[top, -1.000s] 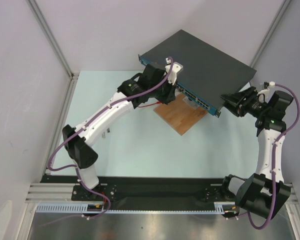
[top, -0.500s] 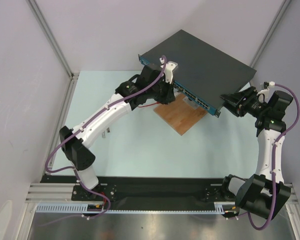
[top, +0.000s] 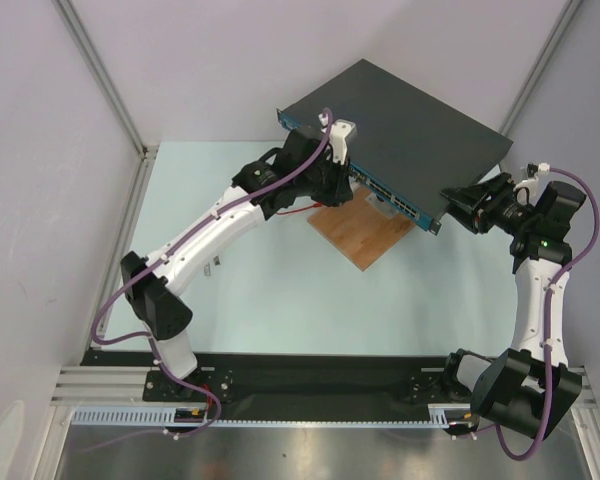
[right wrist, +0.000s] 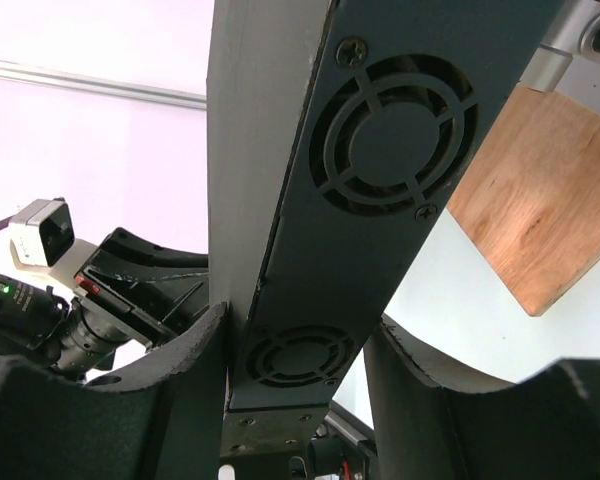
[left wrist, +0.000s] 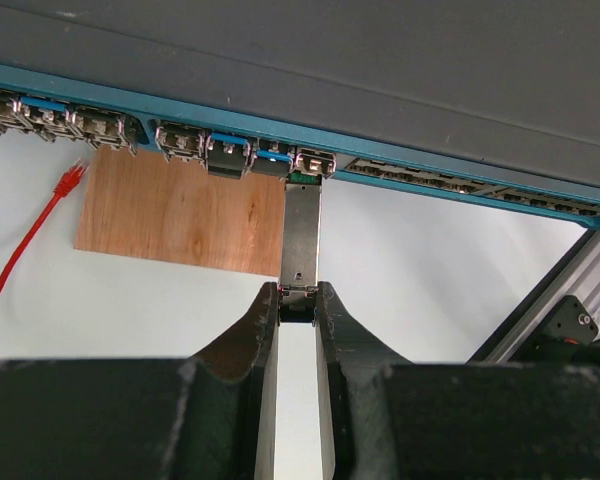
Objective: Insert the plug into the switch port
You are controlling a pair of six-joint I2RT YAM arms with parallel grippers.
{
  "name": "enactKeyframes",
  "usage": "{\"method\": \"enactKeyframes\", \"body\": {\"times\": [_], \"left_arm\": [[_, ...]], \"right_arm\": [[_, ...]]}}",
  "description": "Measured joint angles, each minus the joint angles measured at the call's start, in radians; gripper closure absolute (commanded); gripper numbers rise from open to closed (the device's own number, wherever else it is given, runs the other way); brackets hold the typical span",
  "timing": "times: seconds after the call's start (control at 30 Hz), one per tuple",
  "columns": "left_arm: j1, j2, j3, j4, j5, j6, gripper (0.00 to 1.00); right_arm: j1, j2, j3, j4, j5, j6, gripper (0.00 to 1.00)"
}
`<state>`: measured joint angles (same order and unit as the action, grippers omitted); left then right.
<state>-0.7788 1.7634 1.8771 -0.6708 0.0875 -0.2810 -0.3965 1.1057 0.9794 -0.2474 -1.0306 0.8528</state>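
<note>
Insertion looks to be at the mouth-of-port stage. Left gripper (left wrist: pixel 298 303) pinches the tail end of the plug (left wrist: pixel 301 230), a slim metal transceiver-style module, with the jaws pressed onto its two flat sides. Plug runs straight out ahead of the fingertips, long axis in line with the fingers. That is sensible, since a push along the wrist goes directly into the socket. Its nose sits at one port (left wrist: pixel 315 161) in the blue front strip (top: pixel 392 198) of the switch (top: pixel 400 120). A sliver of green shows at the joint, so I judge it not fully seated. Cannot tell how deep it sits.

Right gripper (right wrist: pixel 300 345) straddles the switch's end panel, the one with the fan grilles. One finger lies on each face, closed onto the casing as far as its wrist view shows. Likely purpose: brace the box so it does not slide away under the left arm's push.

Beyond the left fingertips, a wooden board (left wrist: pixel 180 215) lies under the switch's front edge. Off to the fingers' left, a red cable (left wrist: pixel 25 245) with its own connector lies loose, well apart from the gripper.

Next move calls for a steady forward press; risk is the plug tilting in the port.
</note>
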Motion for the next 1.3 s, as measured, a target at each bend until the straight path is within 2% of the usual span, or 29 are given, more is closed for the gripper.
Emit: {"method": "enactKeyframes", "body": {"times": [0.5,0.8,1.0,1.17,1.3], "left_arm": [[-0.019,0.039,0.025,-0.045,-0.033,0.013,1.00],[-0.024,0.085,0.192,-0.155,-0.053,0.092,1.00],[-0.035,0.100,0.238,-0.135,-0.093,0.136,1.00],[-0.042,0.100,0.228,-0.096,-0.104,0.160,0.99],[-0.044,0.035,0.087,0.032,-0.108,0.176,1.00]], "right_arm": [[0.001,0.000,0.000,0.000,0.002,-0.001,1.00],[0.002,0.000,0.001,-0.005,0.002,-0.015,1.00],[0.004,0.000,0.003,-0.010,0.003,-0.019,1.00],[0.005,0.000,0.004,-0.011,0.005,-0.020,1.00],[0.005,0.002,0.006,-0.016,0.003,-0.023,1.00]]}}
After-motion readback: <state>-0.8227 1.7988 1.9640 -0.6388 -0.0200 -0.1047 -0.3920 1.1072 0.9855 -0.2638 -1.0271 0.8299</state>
